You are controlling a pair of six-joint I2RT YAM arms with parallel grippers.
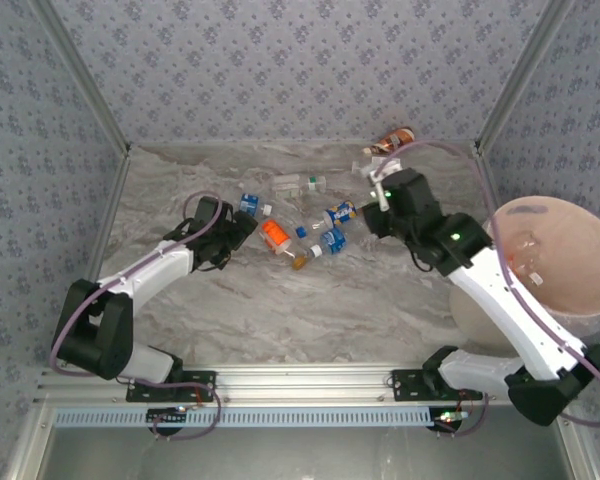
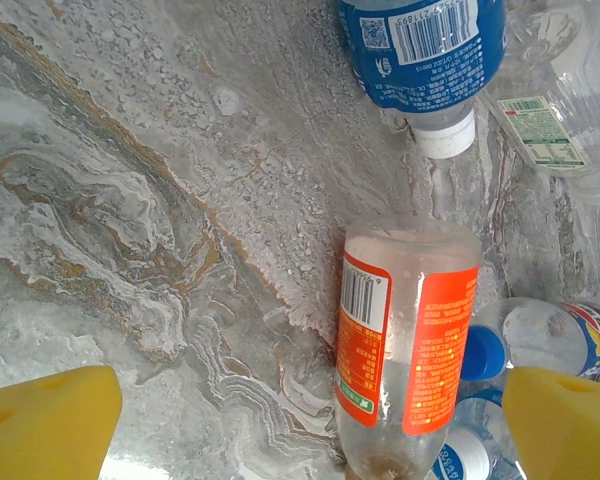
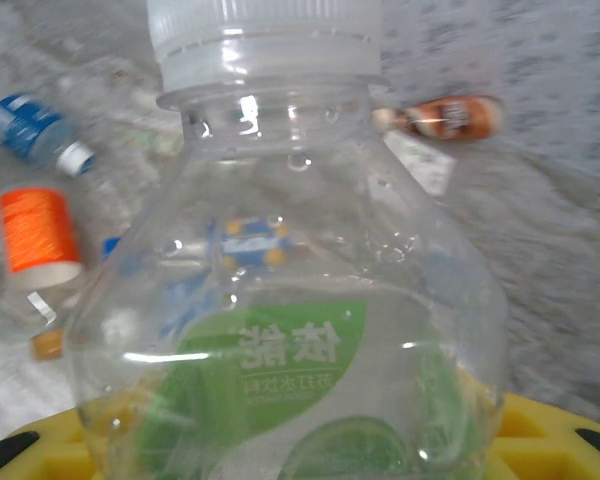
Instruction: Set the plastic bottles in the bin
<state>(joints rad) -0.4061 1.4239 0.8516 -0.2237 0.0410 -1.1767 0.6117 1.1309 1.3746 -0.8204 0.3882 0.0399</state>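
From above, the marble bench carries a loose scatter of plastic bottles at its middle. An orange-labelled bottle lies among them, and a brown bottle lies apart at the far edge. The bin stands at the right, beside the right arm and well apart from the scatter. The left pincer sits low at the left edge of the scatter. The right pincer is at the scatter's far right.

On the left wrist camera, the two yellow fingers are spread wide at the bottom corners. The orange-labelled bottle lies on the bench between them, nearer the right finger, and neither finger touches it. A blue-labelled bottle with a white cap lies beyond it.

On the right wrist camera, a clear green-labelled bottle stands close before the lens with its white cap pointing away. The right pincer is pinching its lower body between the yellow pads. The scatter on the bench is blurred behind it.
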